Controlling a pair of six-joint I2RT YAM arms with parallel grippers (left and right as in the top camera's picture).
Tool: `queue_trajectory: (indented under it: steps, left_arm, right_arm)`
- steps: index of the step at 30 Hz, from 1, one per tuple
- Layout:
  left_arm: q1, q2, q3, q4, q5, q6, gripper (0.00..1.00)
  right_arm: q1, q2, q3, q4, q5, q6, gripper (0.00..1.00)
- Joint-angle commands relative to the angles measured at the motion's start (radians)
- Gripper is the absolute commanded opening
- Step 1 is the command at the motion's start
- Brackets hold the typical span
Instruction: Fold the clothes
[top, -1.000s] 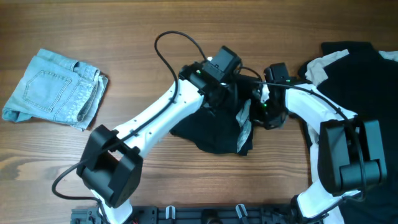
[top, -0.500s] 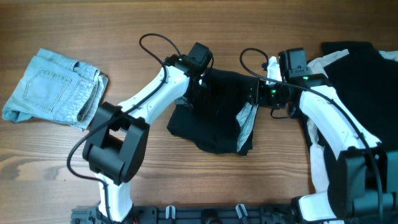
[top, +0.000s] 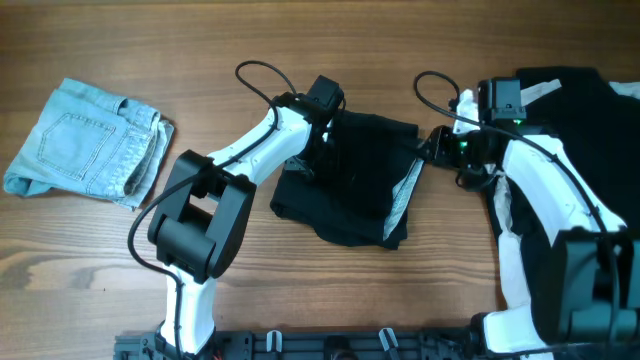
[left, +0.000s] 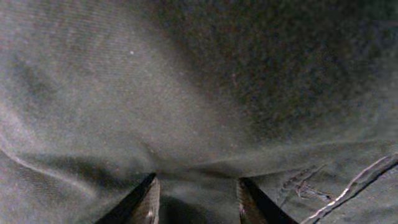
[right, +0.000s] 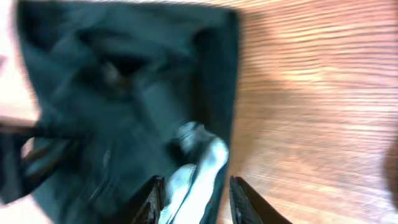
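Note:
The black shorts (top: 350, 200) lie in the middle of the table, with a pale inner lining showing along their right edge. My left gripper (top: 325, 138) is at their upper left part. In the left wrist view its fingers (left: 199, 190) are open over creased black fabric (left: 186, 93). My right gripper (top: 436, 150) is at the shorts' upper right edge. In the blurred right wrist view its fingers (right: 196, 190) are open over the pale lining and black edge of the shorts (right: 124, 93). A heap of black and off-white garments (top: 575, 110) lies at the far right.
A folded pair of light blue denim shorts (top: 85, 140) lies at the far left. Bare wooden table (top: 200, 50) surrounds the black shorts. Black cables loop above both wrists. The heap reaches under my right arm.
Both arms have moved apart, the left to the left and the right to the right. The bunched top of the black shorts has been drawn out wider and flatter between them.

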Motion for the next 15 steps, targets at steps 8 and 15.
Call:
queue_trajectory:
  steps: [8,15]
  left_arm:
    - [0.002,0.02,-0.006,-0.026,-0.011,0.009,0.49]
    - [0.031,0.019,-0.004,-0.082,-0.011,0.009,0.51]
  right_arm:
    - [0.234,-0.081,-0.204,-0.093,-0.219,-0.182,0.52]
    - [0.324,-0.079,-0.32,-0.109,0.031,0.137,0.04]
